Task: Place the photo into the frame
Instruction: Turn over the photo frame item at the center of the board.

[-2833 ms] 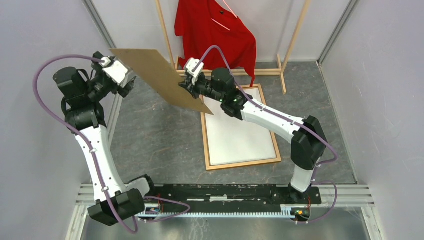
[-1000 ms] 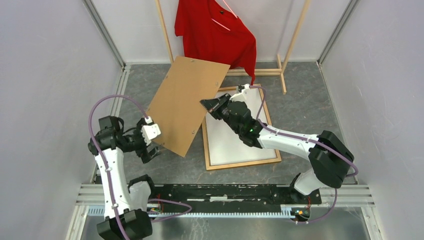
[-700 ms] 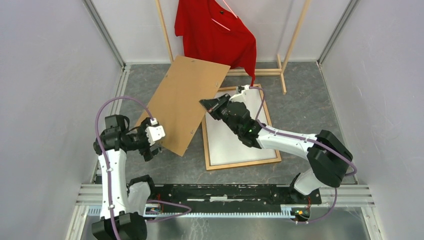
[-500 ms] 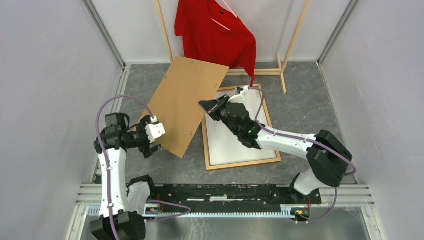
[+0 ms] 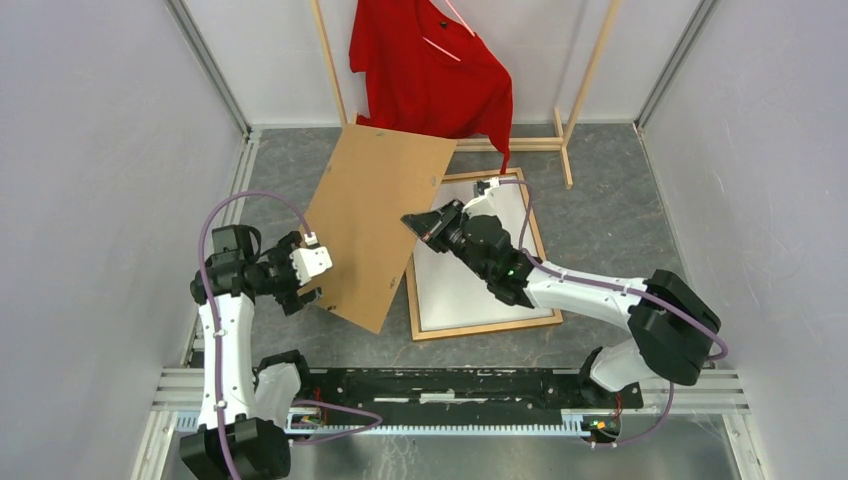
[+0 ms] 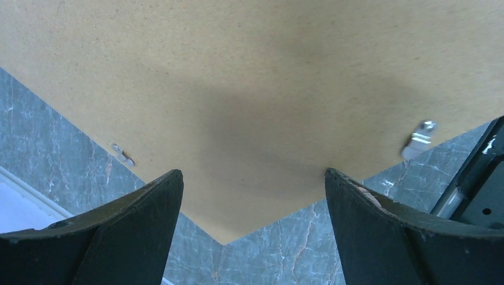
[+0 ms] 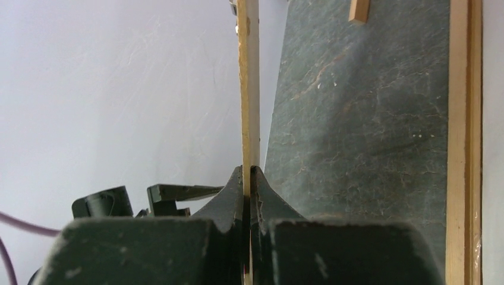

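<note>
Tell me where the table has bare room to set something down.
Bare: table right of the frame, up to the wall, and the near strip before the base rail. Crowded: the middle, where the right end effector holds the board.

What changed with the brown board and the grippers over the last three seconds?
The backing board came down and turned flatter, still held in mid-air to the left of the frame, then moved slightly toward the near side. The left gripper stayed open and now sits at the near-left edge. The right gripper stayed clamped on the right edge. The frame and the photo in it did not move.
</note>
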### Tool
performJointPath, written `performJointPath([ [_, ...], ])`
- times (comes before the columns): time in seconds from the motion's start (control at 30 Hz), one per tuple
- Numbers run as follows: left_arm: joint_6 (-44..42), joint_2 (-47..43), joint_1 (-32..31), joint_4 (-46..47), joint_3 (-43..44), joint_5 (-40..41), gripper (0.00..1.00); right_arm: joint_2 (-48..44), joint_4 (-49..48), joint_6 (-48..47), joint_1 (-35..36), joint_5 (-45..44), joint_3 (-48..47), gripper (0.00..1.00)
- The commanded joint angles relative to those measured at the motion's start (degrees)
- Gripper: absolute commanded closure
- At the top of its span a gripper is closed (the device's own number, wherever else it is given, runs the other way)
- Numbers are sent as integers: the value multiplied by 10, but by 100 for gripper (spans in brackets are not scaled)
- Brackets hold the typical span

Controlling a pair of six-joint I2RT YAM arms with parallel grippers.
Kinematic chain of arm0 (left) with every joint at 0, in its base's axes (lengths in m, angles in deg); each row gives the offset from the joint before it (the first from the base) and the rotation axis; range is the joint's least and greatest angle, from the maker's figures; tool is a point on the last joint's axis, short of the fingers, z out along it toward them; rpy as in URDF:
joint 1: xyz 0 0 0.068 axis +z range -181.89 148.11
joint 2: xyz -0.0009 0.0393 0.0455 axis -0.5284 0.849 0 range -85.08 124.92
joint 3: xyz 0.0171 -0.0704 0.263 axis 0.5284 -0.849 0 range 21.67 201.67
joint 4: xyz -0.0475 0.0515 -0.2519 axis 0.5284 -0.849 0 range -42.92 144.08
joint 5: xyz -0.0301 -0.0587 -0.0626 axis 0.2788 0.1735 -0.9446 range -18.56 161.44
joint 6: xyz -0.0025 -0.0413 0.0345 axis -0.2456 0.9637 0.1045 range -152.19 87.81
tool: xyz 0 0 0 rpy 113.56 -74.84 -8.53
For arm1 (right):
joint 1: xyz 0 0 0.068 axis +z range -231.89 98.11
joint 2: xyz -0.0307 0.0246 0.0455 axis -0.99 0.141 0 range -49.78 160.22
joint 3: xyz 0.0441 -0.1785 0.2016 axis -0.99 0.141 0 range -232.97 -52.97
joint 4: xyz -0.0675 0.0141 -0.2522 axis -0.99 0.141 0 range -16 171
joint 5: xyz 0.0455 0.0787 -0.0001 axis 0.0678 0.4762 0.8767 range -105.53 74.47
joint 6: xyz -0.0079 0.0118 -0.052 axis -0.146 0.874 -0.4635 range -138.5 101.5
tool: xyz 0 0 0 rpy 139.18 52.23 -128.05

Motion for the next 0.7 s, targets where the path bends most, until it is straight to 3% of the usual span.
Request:
performJointPath([
  [0.0, -18, 2, -2, 22, -6, 16, 6, -41, -63, -7, 3, 35, -7, 100],
  [0.17, -2, 4, -3, 21, 3, 9, 5, -62, -53, -32, -4, 40, 3, 100],
  [0.3, 7, 7, -3, -13, 29, -8, 0, -96, -29, -46, -60, 97, 24, 100],
  [0.47, -13, 33, -2, -77, 70, -45, 0, -115, 58, -109, -172, 280, 0, 100],
  [0.53, -23, 51, -3, -104, 86, -61, 0, -107, 97, -130, -223, 391, -15, 100],
  [0.67, -32, 75, -3, -119, 106, -62, 0, -105, 148, -171, -306, 516, -14, 100],
])
